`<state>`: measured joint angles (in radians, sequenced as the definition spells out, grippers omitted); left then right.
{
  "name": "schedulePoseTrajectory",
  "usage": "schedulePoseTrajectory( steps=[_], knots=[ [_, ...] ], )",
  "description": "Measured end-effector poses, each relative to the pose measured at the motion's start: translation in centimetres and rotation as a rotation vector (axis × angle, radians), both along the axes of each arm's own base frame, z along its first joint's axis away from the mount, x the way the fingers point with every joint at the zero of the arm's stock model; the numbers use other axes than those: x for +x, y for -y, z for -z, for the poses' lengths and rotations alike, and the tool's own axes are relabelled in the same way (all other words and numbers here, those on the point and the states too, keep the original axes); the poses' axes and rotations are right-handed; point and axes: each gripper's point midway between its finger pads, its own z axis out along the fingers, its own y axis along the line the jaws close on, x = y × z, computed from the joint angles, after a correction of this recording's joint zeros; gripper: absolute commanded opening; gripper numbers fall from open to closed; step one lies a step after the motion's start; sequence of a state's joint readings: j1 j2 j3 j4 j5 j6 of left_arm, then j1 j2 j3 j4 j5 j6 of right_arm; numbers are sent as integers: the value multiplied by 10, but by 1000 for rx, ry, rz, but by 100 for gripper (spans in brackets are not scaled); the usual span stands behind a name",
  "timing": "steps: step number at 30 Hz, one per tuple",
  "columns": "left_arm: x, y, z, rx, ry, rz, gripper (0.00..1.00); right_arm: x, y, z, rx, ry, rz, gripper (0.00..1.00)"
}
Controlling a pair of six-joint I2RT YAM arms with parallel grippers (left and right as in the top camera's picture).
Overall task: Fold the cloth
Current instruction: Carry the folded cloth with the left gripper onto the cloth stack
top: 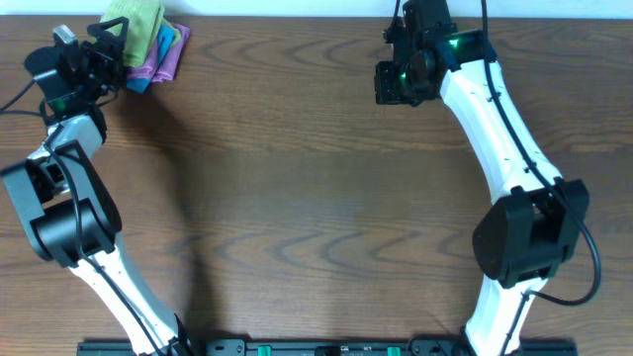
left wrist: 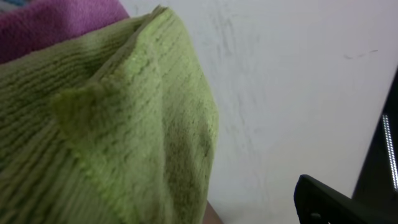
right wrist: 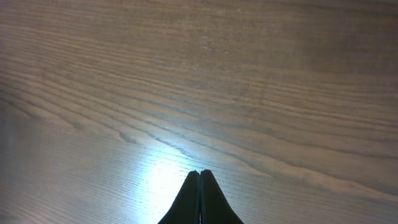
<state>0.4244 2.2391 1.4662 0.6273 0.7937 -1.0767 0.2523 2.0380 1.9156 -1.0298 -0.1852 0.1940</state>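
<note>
Right gripper (right wrist: 200,177): the fingers are pressed together with no gap and nothing between them. Directly beneath and ahead of the tips I see only bare wood-grain table (right wrist: 186,74), with a bright glare patch just in front of them. This arm is idle and well apart from the cloths.

Left gripper (top: 117,42): in the wrist view only one black finger (left wrist: 329,199) shows, low and to the right, so I cannot tell how wide the jaws stand or whether they have hold of anything. From overhead the fingertips are right at the edge of the pile, possibly touching it.

The cloth (left wrist: 112,137) sits immediately ahead and to the left of the left jaws. It is lime-green, folded, with a hemmed corner peaking up and a small fold turned over on its surface. It lies on top of the pile. Behind it, farther from the jaws, is the purple cloth (left wrist: 56,22). The blue cloth (top: 139,83) peeks out at the pile's edge in the overhead view.

Progress, my judgement: the cloth is already folded and laid on the pile. Left to do: draw the left gripper back from the folded cloth.
</note>
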Motion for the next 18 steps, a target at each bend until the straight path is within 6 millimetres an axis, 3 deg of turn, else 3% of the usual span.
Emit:
schedulePoseTrajectory(
  steps=[10, 18],
  knots=[
    [-24, -37, 1, -41, -11, 23, 96, -3, -9, 0, 0, 0, -20, 1],
    [-34, -25, 1, -80, -20, 121, 96, -5, -15, 0, 0, 0, -32, 1]
  ],
)
